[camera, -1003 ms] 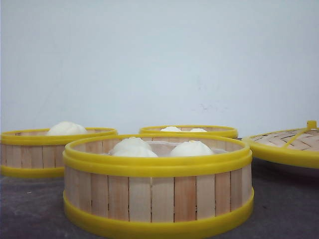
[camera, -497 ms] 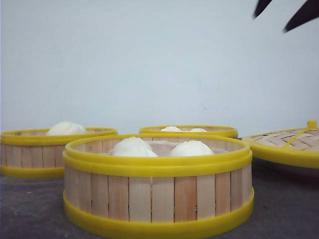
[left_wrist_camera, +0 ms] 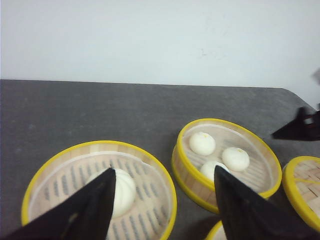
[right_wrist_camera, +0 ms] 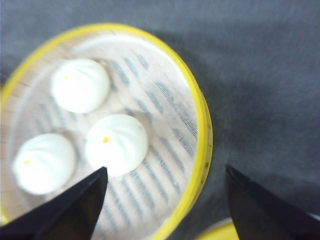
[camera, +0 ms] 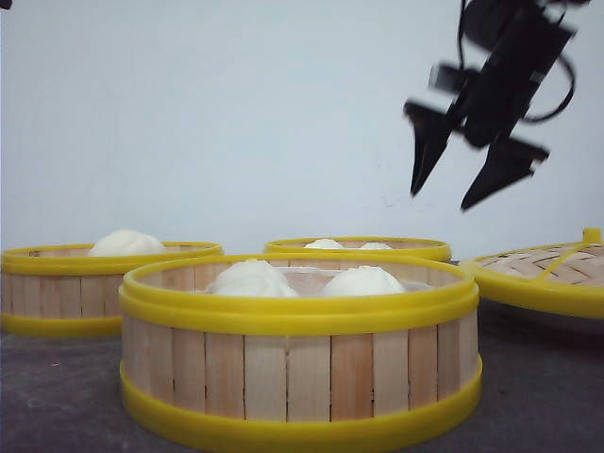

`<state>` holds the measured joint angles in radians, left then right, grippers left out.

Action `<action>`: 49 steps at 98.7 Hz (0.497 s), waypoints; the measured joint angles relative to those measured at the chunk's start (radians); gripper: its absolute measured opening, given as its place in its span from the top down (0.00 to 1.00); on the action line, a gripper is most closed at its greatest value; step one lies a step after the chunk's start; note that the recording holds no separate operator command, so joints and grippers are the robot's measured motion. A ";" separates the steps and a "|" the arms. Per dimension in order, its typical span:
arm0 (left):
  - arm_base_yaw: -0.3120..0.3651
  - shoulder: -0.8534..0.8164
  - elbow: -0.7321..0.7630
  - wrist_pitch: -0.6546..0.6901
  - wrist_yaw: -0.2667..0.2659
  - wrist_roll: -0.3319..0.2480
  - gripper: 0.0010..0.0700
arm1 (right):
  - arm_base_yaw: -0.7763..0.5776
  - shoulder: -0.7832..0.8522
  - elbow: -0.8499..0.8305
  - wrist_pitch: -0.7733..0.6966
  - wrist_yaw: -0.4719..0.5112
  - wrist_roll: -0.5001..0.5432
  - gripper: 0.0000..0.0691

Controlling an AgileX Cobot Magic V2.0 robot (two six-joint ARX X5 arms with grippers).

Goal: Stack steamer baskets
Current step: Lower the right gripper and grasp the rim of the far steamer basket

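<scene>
On the dark grey tabletop [camera: 57, 396], three round shallow steamer baskets with pale wooden slat walls and yellow plastic rims. Nearest the front camera, the front basket [camera: 300, 363], upright, holding white steamed buns [camera: 362, 280] (two visible from this angle). Behind it to the left, the left basket [camera: 66, 288], with a single white bun [camera: 125, 243] inside; behind the middle, the back basket [camera: 359, 248], with three buns by the wrist views. All three apart from one another, none stacked. At the right edge, a flat woven bamboo lid with yellow rim and handle [camera: 547, 274], tilted, just beside the front basket.

High in the upper right of the front view, the right claw [camera: 462, 179], black, in the air well above the baskets, fingers spread wide, nothing between them. In its wrist view, spread over the rim of the three-bun basket [right_wrist_camera: 150, 100], not touching.

In the left wrist view, the left claw [left_wrist_camera: 165, 205] likewise spread wide and empty, above the gap between the left basket [left_wrist_camera: 60, 165] and the back basket [left_wrist_camera: 260, 160] (only a dark sliver of that arm at the front view's top left corner).
</scene>
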<state>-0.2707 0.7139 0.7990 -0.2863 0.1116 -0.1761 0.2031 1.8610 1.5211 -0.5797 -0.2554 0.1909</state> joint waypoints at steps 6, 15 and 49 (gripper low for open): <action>-0.006 0.000 0.000 0.000 0.000 0.000 0.47 | 0.006 0.041 0.021 -0.001 0.019 0.000 0.34; -0.009 0.000 0.000 0.000 0.000 0.000 0.47 | 0.008 0.090 0.045 0.001 0.045 0.000 0.36; -0.009 0.000 0.000 0.001 0.000 0.000 0.47 | 0.017 0.175 0.058 0.005 0.098 0.000 0.53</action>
<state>-0.2794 0.7139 0.7990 -0.2852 0.1116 -0.1761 0.2203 2.0357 1.5795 -0.5751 -0.1570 0.1913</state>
